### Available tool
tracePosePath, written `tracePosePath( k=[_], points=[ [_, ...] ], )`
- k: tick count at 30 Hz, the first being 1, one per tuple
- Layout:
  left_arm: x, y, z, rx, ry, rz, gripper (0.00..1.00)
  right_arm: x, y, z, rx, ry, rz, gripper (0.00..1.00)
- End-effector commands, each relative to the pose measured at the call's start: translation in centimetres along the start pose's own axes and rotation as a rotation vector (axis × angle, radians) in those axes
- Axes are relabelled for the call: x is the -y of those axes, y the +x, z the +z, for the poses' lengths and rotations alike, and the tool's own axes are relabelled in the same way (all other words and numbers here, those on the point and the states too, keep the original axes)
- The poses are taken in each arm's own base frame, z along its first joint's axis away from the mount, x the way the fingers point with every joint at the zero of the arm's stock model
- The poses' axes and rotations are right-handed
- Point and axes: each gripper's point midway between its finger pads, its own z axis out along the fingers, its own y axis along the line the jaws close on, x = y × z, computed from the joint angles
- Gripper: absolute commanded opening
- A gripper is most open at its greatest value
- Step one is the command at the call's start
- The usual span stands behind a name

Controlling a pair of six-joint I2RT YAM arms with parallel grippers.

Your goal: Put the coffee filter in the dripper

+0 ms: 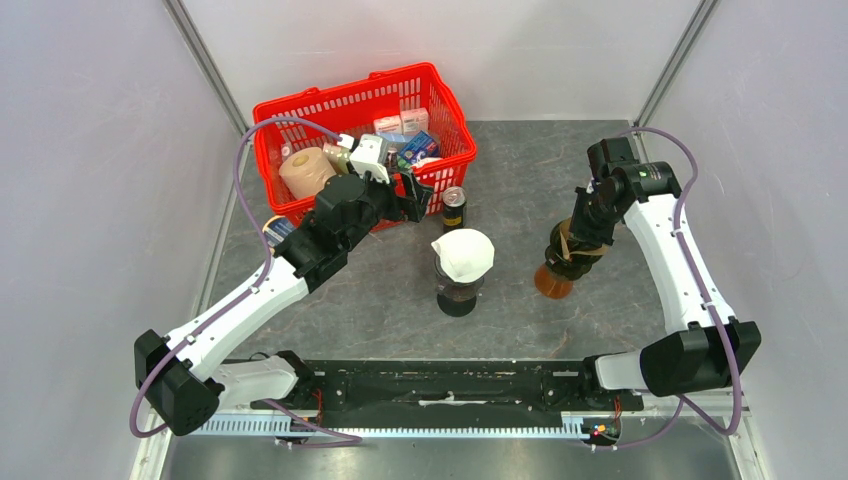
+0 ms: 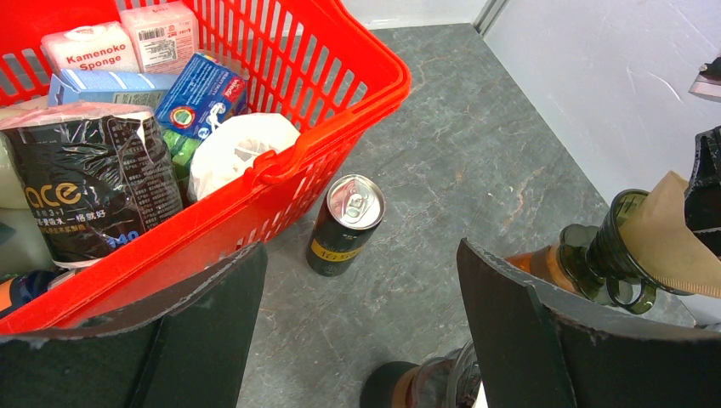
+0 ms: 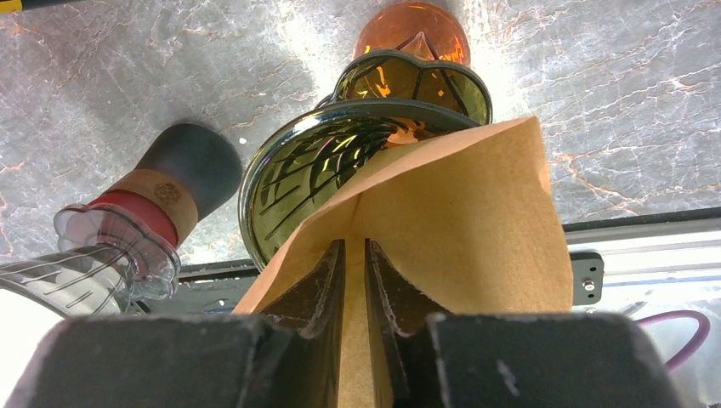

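Observation:
A brown paper coffee filter (image 3: 459,221) leans on the rim of a dark green glass dripper (image 3: 306,170) that stands on an amber carafe (image 3: 412,25). My right gripper (image 3: 355,242) is down at the filter, its jaws drawn almost together with a thin strip of the paper between them. From above, the filter (image 1: 567,238) shows under the right gripper (image 1: 578,235), over the dripper (image 1: 560,262). In the left wrist view the filter (image 2: 667,234) pokes out of the dripper (image 2: 612,246). My left gripper (image 2: 361,251) hangs open and empty by the basket.
A second, clear dripper on a dark carafe (image 1: 458,295) holds a white filter (image 1: 463,253) at the table's middle. A black drink can (image 1: 454,207) stands behind it. The red basket (image 1: 350,95) full of groceries sits at the back left.

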Motion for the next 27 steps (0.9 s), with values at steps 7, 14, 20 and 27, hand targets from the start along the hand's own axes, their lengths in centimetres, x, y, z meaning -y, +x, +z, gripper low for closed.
tracePosePath(
  k=[7,14,20,27],
  points=[
    [0.0,-1.7,0.2,0.054,-0.009,-0.016,0.89,0.4,-0.1,1.3,-0.014,0.031,-0.008,0.20],
    [-0.1,-1.7,0.2,0.056,-0.010,-0.014,0.89,0.9,0.1,1.9,-0.029,0.059,-0.012,0.20],
    [0.0,-1.7,0.3,0.054,-0.010,-0.013,0.89,1.2,0.4,2.2,-0.039,0.071,-0.012,0.20],
    [0.0,-1.6,0.3,0.051,-0.010,-0.013,0.89,1.6,0.2,2.6,-0.030,0.096,-0.012,0.21]
  ],
)
